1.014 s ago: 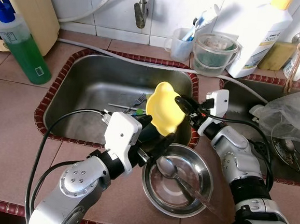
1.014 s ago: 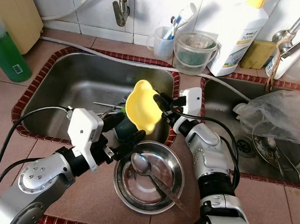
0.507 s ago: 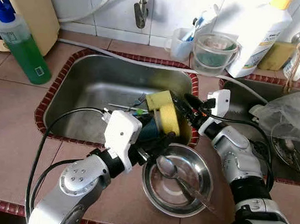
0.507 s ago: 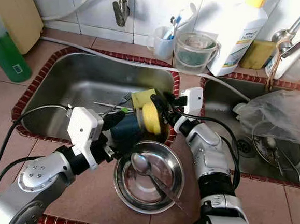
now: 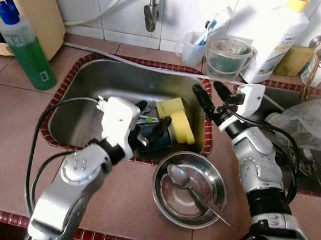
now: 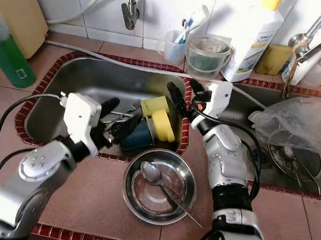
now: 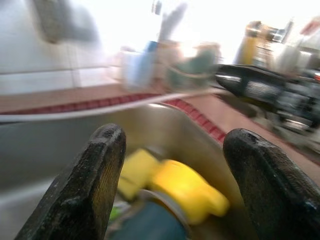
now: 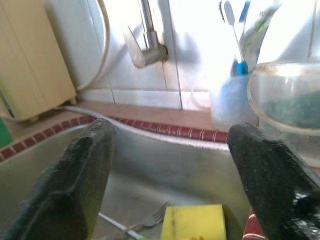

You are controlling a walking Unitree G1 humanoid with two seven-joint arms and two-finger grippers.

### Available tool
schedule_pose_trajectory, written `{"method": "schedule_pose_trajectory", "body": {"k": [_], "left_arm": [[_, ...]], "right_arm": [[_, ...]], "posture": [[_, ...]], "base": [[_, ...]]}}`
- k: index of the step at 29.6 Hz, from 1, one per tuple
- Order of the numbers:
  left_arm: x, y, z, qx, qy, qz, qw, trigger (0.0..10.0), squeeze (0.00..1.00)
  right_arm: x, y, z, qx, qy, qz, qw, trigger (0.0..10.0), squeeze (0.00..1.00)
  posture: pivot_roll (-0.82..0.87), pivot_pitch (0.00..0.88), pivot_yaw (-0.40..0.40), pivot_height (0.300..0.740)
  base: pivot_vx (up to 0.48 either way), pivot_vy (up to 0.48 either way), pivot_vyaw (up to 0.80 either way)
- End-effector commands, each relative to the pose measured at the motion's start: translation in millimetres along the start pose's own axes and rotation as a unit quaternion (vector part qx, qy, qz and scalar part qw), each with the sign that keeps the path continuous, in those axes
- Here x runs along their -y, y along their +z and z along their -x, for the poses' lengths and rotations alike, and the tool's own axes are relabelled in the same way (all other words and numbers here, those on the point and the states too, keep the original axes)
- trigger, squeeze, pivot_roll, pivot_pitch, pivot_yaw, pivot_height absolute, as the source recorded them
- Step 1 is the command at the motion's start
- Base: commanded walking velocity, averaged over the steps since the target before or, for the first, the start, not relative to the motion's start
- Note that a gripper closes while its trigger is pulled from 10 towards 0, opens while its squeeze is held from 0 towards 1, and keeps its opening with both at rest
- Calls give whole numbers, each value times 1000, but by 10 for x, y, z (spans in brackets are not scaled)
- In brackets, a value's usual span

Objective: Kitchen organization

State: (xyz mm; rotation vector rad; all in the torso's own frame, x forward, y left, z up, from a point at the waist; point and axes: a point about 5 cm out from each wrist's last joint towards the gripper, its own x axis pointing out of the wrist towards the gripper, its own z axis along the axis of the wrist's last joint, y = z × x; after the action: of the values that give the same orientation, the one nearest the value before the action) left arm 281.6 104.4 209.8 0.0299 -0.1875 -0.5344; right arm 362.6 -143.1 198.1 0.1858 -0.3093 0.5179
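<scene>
A yellow plastic cup (image 5: pixel 182 127) lies on its side in the steel sink (image 5: pixel 96 87), against a yellow sponge (image 5: pixel 170 106) and a dark blue dish (image 5: pixel 149 138). My left gripper (image 5: pixel 151 118) hovers open just over the blue dish, touching nothing; in its wrist view the cup (image 7: pixel 187 192) lies past the spread fingers (image 7: pixel 87 185). My right gripper (image 5: pixel 211 95) is open above the sink's right rim, a little above and right of the cup. Its wrist view looks over the sponge (image 8: pixel 192 222) and a fork (image 8: pixel 145 220).
A steel bowl (image 5: pixel 216 183) with a spoon (image 5: pixel 177 176) stands on the counter in front of the sink. A green bottle (image 5: pixel 26 54) stands left. A tap (image 5: pixel 151 11), toothbrush cup (image 5: pixel 193 45), clear tub (image 5: pixel 228 56) and white bottle (image 5: pixel 275 37) line the back. A plastic bag (image 5: pixel 310 123) covers the right sink.
The yellow cup, held up over the sink's front corner a second ago, now lies down in the sink. The right gripper has let go and risen; the left gripper has moved further in over the sink.
</scene>
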Motion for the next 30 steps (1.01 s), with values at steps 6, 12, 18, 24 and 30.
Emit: {"method": "schedule_pose_trajectory", "body": {"k": [6,12,18,24,30], "left_arm": [[-274,-158,-36,-16,105,-13,994,10000,0],[-386,-253,-30,-13,150,3,989,10000,0],[-464,-315,-56,15,194,-2,981,10000,0],[-435,-399,-76,14,226,-19,974,10000,0],[-312,-424,-234,15,185,-48,981,10000,0]], "right_arm": [[-32,44,125,35,-56,43,997,10000,1000],[-61,16,245,44,-100,85,990,10000,0],[-129,24,353,67,-155,124,978,10000,0],[-181,-4,409,69,-177,122,974,10000,0],[-274,-29,395,60,-183,122,974,10000,0]], "posture": [[-5,101,-16,740],[-10,74,-7,740],[-10,48,-5,740],[-3,38,-23,740],[3,58,-38,740]], "base": [[0,0,0],[0,0,0],[0,0,0],[0,0,0],[0,0,0]]}}
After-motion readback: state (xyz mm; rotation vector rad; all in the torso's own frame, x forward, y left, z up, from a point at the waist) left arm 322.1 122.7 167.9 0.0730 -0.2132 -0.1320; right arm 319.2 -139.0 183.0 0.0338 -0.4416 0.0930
